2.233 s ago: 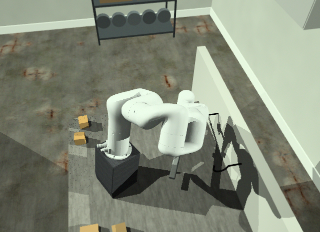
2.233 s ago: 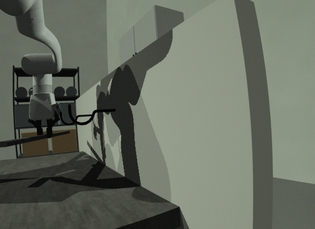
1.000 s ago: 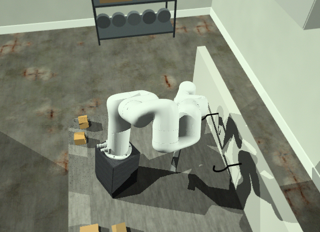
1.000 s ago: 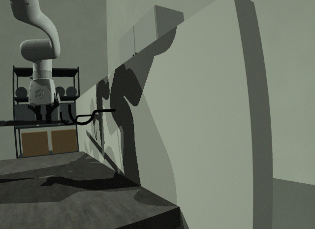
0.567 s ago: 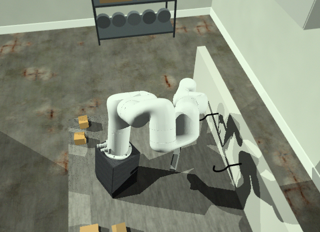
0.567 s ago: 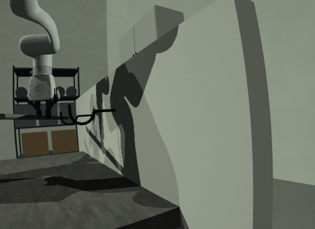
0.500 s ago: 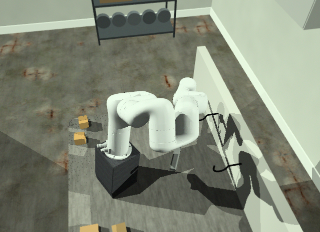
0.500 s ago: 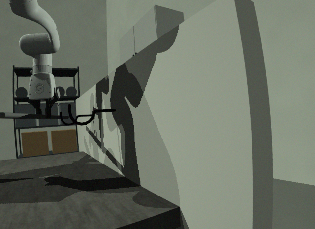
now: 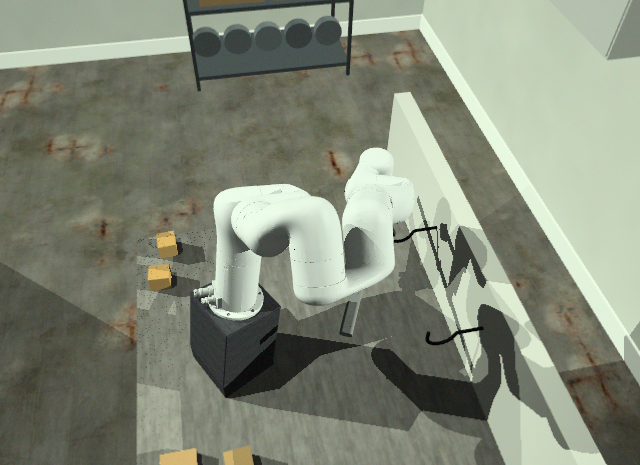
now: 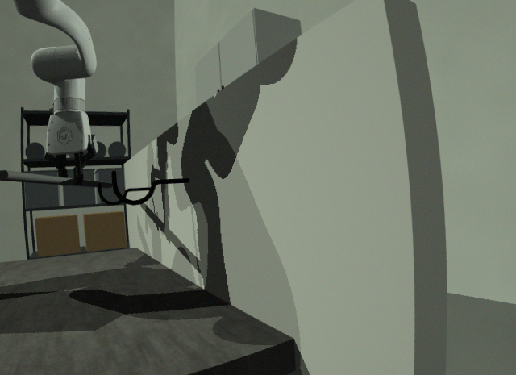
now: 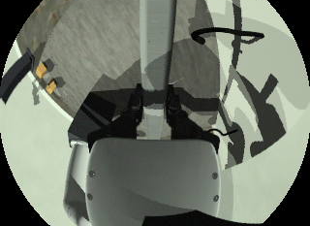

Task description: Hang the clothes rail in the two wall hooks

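The clothes rail is a long pale grey bar. My gripper is shut on it near its middle and holds it level in the air. In the exterior view the gripper points straight down, and the rail runs off the left edge. Two black wall hooks stick out from the pale wall panel, to the right of the rail and apart from it. In the top view the arm hides most of the rail; only one end shows, on the room side of the hooks.
The arm stands on a dark pedestal. Small tan boxes lie on the floor to its left. A dark shelf rack with boxes and round items stands at the back wall. The room wall runs behind the panel.
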`<control>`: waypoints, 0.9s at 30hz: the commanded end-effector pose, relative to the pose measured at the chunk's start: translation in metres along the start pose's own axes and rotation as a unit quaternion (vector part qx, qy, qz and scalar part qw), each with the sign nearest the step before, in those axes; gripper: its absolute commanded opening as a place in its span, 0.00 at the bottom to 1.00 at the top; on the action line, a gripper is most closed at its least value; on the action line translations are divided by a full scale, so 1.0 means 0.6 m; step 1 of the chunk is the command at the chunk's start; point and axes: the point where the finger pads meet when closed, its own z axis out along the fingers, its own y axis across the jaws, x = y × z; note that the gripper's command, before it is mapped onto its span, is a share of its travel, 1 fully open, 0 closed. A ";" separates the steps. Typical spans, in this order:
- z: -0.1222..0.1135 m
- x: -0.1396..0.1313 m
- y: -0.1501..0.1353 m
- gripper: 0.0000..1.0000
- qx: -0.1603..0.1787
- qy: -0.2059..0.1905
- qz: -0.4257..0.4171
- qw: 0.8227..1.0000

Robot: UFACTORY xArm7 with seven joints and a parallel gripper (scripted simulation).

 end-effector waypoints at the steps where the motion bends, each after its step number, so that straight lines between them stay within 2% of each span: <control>1: -0.012 0.001 0.001 0.00 -0.001 0.001 0.000 1.000; 27: -0.079 0.001 0.001 0.00 -0.001 0.001 0.000 1.000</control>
